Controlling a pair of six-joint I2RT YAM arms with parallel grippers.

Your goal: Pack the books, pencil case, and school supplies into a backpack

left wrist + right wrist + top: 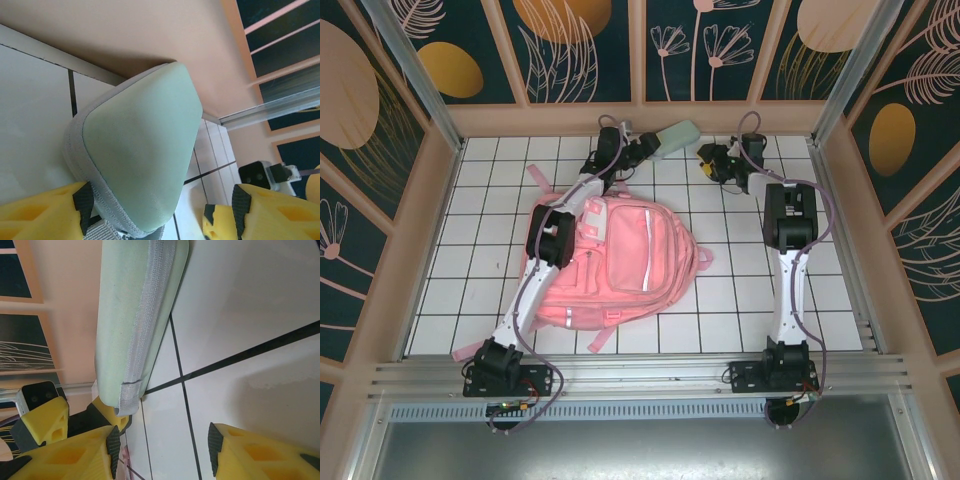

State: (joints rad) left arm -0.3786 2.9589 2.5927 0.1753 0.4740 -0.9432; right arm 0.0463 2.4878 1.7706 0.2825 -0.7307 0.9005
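Right now my left gripper (160, 212) stands open at the pencil case (140, 150), one yellow finger (40, 215) on each side of its rounded near end. The finger on the left of that wrist view sits against the grey stitched edge of the case, or very close to it; I cannot tell whether it touches. The other finger is clear of the case, with a strip of white tile showing between them. Nothing is clamped.

From that gripper the mint-green case runs straight ahead and upward, its far end against the peach wall board (150, 35) at the back. It is tilted up, leaning on that board.

My right gripper (162, 447) is open too and holds nothing; only bare tile and a dark grout line show between its yellow fingers. The pencil case lies ahead and to the left of it, long side towards it, near but apart. Past the close end of the case I can see a finger of the left gripper.

The pink backpack (630, 255) lies flat on the bench well behind both grippers, towards the arm bases, with the left arm stretched over its left side.
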